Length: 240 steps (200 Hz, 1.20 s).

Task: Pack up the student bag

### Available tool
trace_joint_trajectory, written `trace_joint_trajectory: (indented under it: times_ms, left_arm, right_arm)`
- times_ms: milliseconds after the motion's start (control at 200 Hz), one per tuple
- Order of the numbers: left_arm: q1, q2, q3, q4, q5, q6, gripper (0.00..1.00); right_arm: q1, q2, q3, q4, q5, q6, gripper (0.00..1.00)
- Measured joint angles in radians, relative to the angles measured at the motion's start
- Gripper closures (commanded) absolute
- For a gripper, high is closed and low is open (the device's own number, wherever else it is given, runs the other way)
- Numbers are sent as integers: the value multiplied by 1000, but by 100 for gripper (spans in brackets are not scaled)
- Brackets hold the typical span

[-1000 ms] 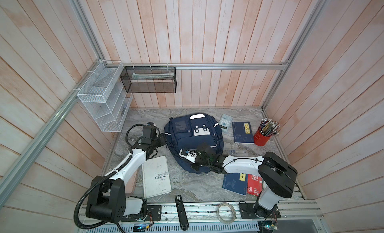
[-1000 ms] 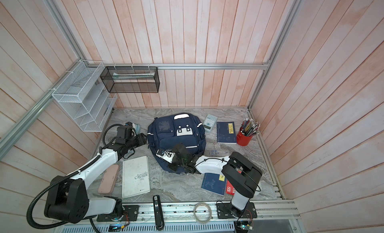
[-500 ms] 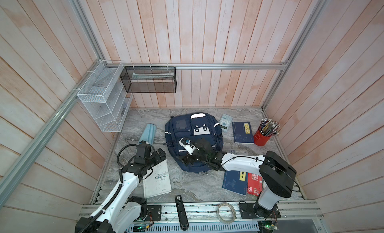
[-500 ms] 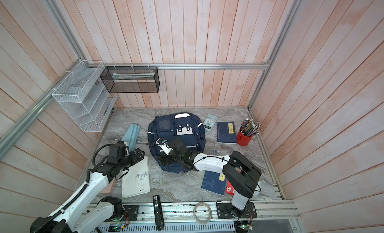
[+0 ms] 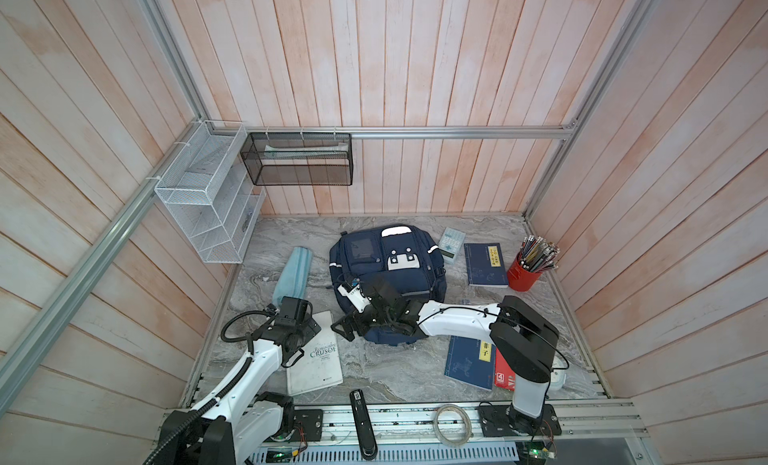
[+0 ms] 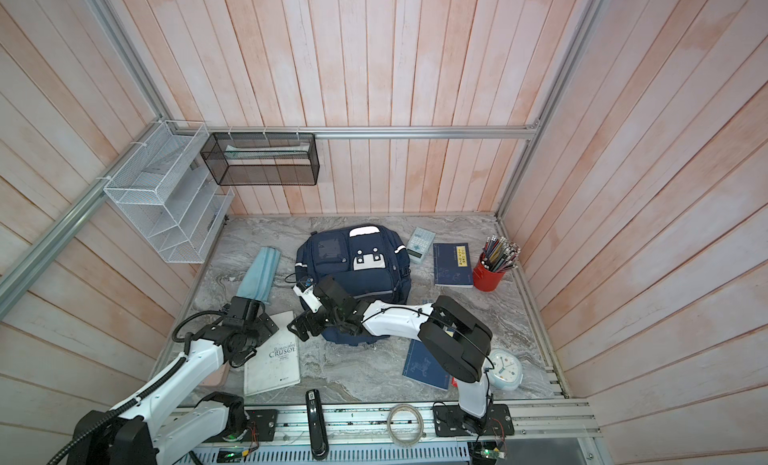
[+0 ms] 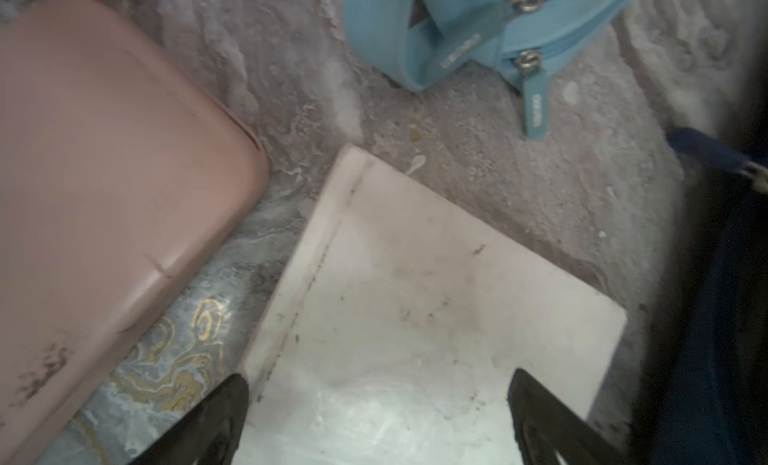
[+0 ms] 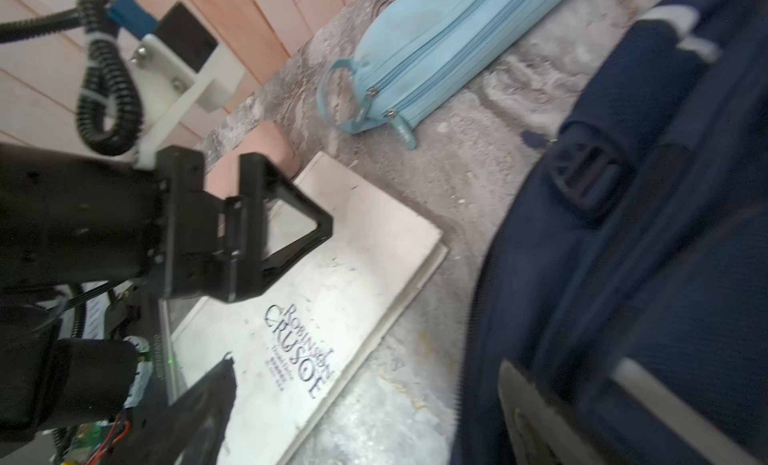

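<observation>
**A:** where's the student bag (image 5: 415,278) rn?

**B:** flat, mid of the marble table (image 5: 386,371). Right arm lies low across its near end, right gripper (image 5: 343,326) jaws wide apart, holding nothing. Left gripper (image 7: 378,382) also spread and empty, tilted over the far corner of the white book (image 5: 318,369). Cover reads "ROBINSON CRUSOE".

In both top views the student bag (image 5: 386,272) fills the middle of the table (image 5: 395,371). Bare surface lies open below the bag, between the white book (image 5: 316,361) at lower left and the blue and red books (image 5: 469,361) at lower right. A narrow lane runs between the bag and the light blue pencil case (image 5: 293,272) on its left. The right gripper (image 5: 347,326), fingers spread, blocks the gap between bag and white book. At upper right, a calculator (image 5: 452,243), a blue book (image 5: 485,264) and a red pencil cup (image 5: 524,274) crowd together.
</observation>
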Motion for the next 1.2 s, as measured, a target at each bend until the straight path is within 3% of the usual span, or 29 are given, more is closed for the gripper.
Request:
trace_joint_trajectory:
  times_ms: [205, 325, 435, 700, 825, 920, 970, 1095, 1145, 1200]
  left_arm:
    - [-18, 15, 5, -65, -135, -56, 1]
    - [-18, 44, 5, -74, -167, -64, 1]
    - [-17, 55, -6, -26, -140, -64, 4]
    - [-6, -15, -67, 77, -10, -36, 10]
    - [0, -41, -85, 95, 33, -27, 12]
    - [8, -57, -97, 100, 46, -12, 15]
    - [10, -69, -104, 106, 51, -5, 17]
    - [14, -88, -120, 132, 67, 0, 16]
    - [14, -88, -121, 143, 68, 0, 12]
    - [14, -85, -121, 156, 71, 2, 10]
  right_arm:
    - [8, 37, 13, 24, -86, 45, 5]
    - [6, 72, 34, 35, -140, 63, 14]
    - [6, 119, 65, 38, -179, 74, 21]
    - [-18, 245, 155, -2, -213, 156, 26]
    - [-34, 275, 176, -8, -237, 180, 48]
    - [-51, 301, 197, -15, -256, 210, 56]
    - [-58, 308, 204, -13, -265, 222, 56]
    - [-66, 322, 244, -50, -264, 241, 44]
    - [-64, 327, 269, -77, -252, 239, 46]
    - [-62, 328, 285, -107, -232, 233, 56]
